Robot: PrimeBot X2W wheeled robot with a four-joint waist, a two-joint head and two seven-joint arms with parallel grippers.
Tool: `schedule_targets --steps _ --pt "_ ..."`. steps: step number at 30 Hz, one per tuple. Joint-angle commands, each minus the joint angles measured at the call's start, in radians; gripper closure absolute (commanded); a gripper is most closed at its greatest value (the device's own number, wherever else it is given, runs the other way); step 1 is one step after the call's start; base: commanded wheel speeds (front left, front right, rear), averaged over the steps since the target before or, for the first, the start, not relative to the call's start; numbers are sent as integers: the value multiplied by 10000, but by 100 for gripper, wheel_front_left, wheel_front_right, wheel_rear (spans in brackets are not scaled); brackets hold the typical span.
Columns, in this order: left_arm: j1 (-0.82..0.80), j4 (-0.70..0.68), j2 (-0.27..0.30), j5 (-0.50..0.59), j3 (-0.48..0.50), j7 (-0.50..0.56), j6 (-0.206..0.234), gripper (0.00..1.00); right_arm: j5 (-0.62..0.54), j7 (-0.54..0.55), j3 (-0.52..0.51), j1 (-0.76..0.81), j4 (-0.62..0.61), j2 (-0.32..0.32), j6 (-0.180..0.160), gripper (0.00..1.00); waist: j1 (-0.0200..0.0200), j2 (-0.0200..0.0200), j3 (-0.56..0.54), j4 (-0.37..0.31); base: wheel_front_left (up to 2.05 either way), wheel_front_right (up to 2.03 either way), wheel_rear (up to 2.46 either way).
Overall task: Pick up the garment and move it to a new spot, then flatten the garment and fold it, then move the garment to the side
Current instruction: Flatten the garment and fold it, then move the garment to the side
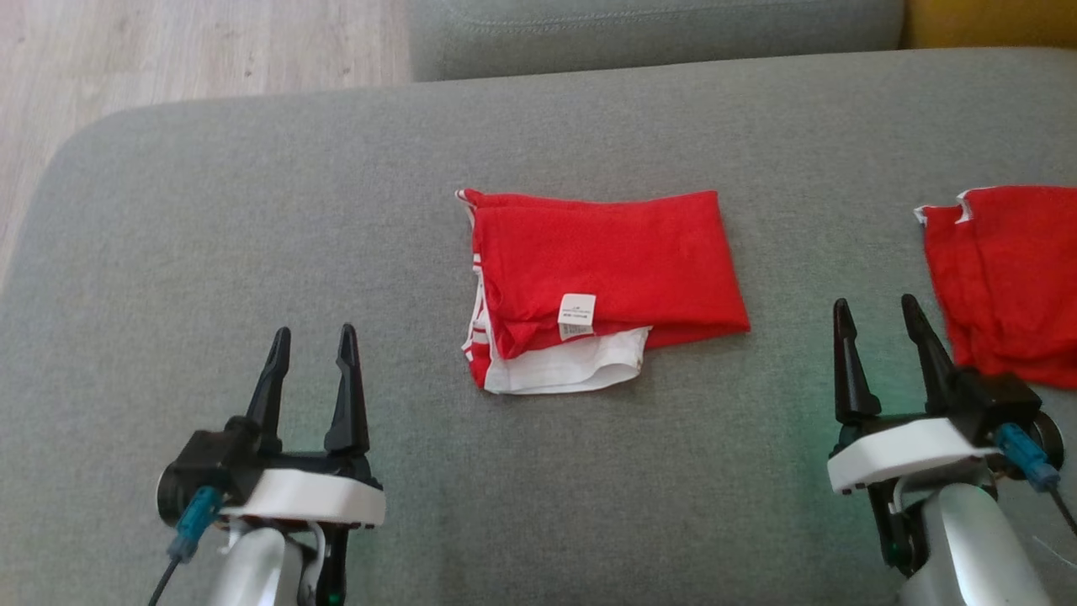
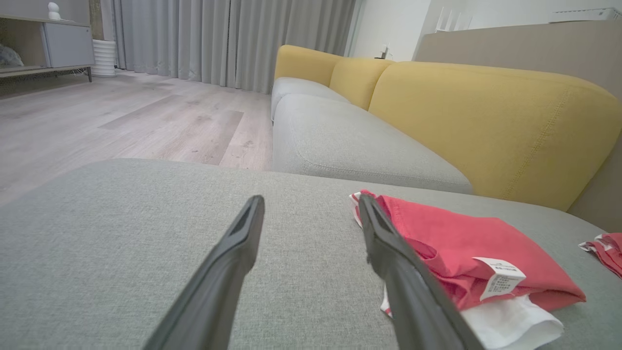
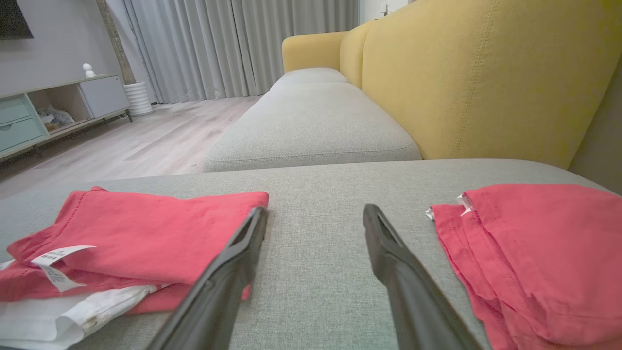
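A folded red garment [image 1: 606,261] with white trim, a white lining and a small white label lies in the middle of the grey cushion [image 1: 252,252]. In the left wrist view this garment [image 2: 452,243] sits to the right of my fingers; in the right wrist view the same garment [image 3: 146,238] sits to the left. My left gripper [image 1: 313,337] stands open at the lower left, well short of it, with nothing between its fingers. At the lower right my right gripper [image 1: 875,307] is open and holds nothing, between the two red pieces.
A second folded red garment [image 1: 1010,278] lies at the cushion's right edge, close to my right gripper; the right wrist view has it too [image 3: 534,253]. Beyond are another grey seat [image 2: 350,141], yellow backrests [image 3: 461,73] and wooden floor [image 1: 168,50] at the far left.
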Motion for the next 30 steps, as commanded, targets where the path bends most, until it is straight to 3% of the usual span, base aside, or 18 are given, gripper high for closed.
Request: schedule_targets --steps 1,10,17,24,25,26,30 --pt "-306 -292 71 106 257 -95 -52 0 47 -92 240 -334 -378 -14 -9 0 0 0 131 101 0 0 0" --pt "-869 -282 71 8 -96 -95 -114 0 141 526 592 -1502 376 -13 -9 0 0 0 923 689 0 0 0" --pt "-1252 -186 70 -112 -517 -95 -109 0 1057 1755 695 -3074 2344 -13 -9 0 0 0 1560 1333 0 0 0" --pt "-1489 -104 70 -237 -734 -95 -55 0 920 2420 705 -4021 4406 -13 -9 0 0 0 1735 1731 0 0 0" --pt "-1503 -97 70 -252 -743 -95 -41 0 938 2483 774 -4087 4626 -13 -9 25 0 0 1717 1744 0 0 0" --pt "-1509 -99 70 -267 -744 -95 -23 0 955 2500 893 -4141 4804 -13 -9 100 0 0 1684 1743 0 0 0" --pt "-1441 -148 70 -235 -741 -95 3 0 820 2113 1197 -4295 5235 -13 -9 100 0 0 1433 1572 0 0 0"
